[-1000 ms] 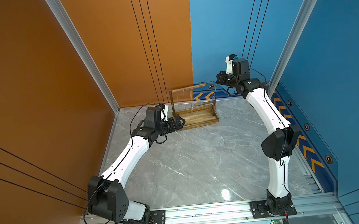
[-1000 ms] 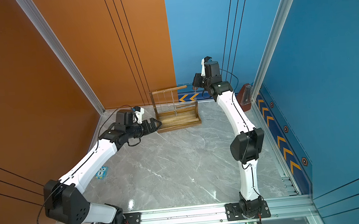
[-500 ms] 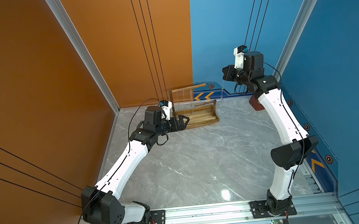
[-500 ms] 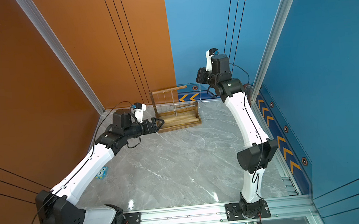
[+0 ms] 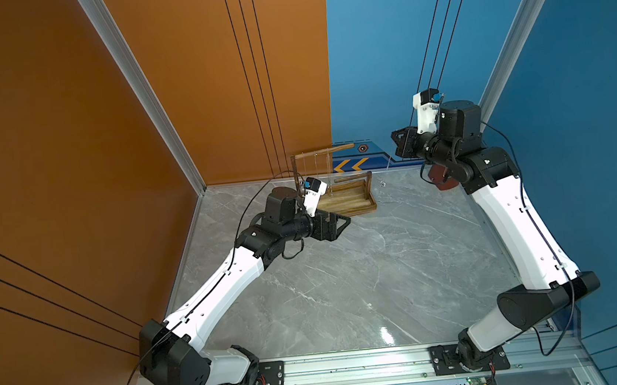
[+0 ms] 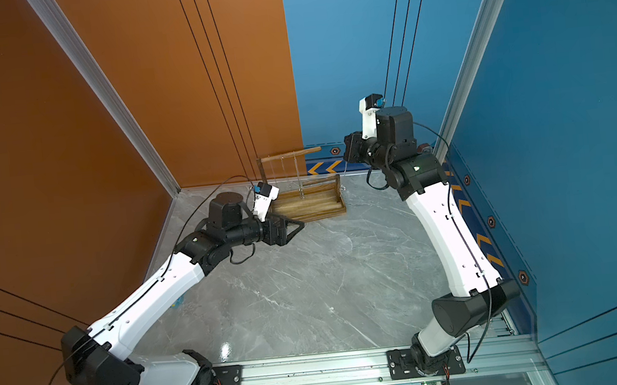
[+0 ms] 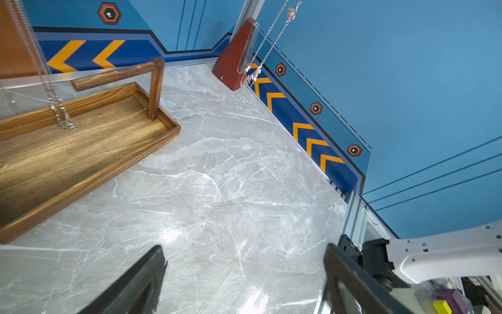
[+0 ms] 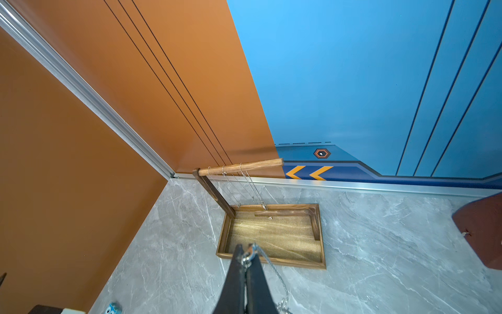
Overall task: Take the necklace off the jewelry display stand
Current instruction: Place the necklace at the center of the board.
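Right claw (image 8: 245, 258) pinched the necklace (image 8: 252, 249), dangling beneath it, already off the jewelry display stand (image 8: 271, 262) ahead; left claw (image 7: 244, 248) spread, empty.

Left end effector (image 7: 244, 251) raised, spread wide; right end effector (image 8: 245, 254) higher, closed.

No words, numbers or brands are legible. Orange chevron arrows (image 7: 65, 52) and small orange-rimmed hexagon badges (image 7: 109, 13) stand on the dark blue band (image 7: 141, 51) along the blue wall's foot.
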### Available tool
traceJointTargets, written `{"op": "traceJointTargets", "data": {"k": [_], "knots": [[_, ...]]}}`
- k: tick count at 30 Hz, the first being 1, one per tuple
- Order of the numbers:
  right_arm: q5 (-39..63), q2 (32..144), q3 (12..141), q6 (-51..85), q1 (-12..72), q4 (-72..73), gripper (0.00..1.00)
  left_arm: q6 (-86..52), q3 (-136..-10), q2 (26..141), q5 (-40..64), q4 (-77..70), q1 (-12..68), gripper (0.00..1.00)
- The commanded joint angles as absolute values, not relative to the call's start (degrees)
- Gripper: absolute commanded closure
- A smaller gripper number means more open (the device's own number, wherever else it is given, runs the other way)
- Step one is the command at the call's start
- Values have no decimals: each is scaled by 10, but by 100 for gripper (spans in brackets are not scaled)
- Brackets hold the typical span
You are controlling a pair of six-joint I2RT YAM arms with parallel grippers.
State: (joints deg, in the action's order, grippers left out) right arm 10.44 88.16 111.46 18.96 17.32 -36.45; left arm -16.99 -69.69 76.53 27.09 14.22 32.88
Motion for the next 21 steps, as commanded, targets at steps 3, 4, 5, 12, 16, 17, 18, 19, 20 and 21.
{"op": "traceJointTargets", "data": {"k": [3,4,5,12,16,17,18,19,20,21], "knots": [[123,810,1044,174,183,-378,100,-115,-684,754,318,132,362,10],[125,796,1034,175,183,-378,100,-109,-683,754,327,132,367,10],[127,783,1009,176,184,-378,100,-108,-684,756,337,132,372,10],[142,705,926,185,198,-383,100,-104,-691,771,373,132,401,13],[146,669,889,190,207,-384,100,-104,-691,775,360,131,410,12],[148,663,880,192,209,-384,100,-107,-691,779,356,130,412,13],[150,655,872,195,213,-384,100,-110,-692,783,356,129,415,13],[153,648,863,197,217,-384,100,-112,-694,788,356,129,419,13],[155,643,855,197,221,-384,100,-113,-695,792,355,129,422,13],[157,637,848,199,225,-384,100,-114,-697,796,352,129,426,15]]}}
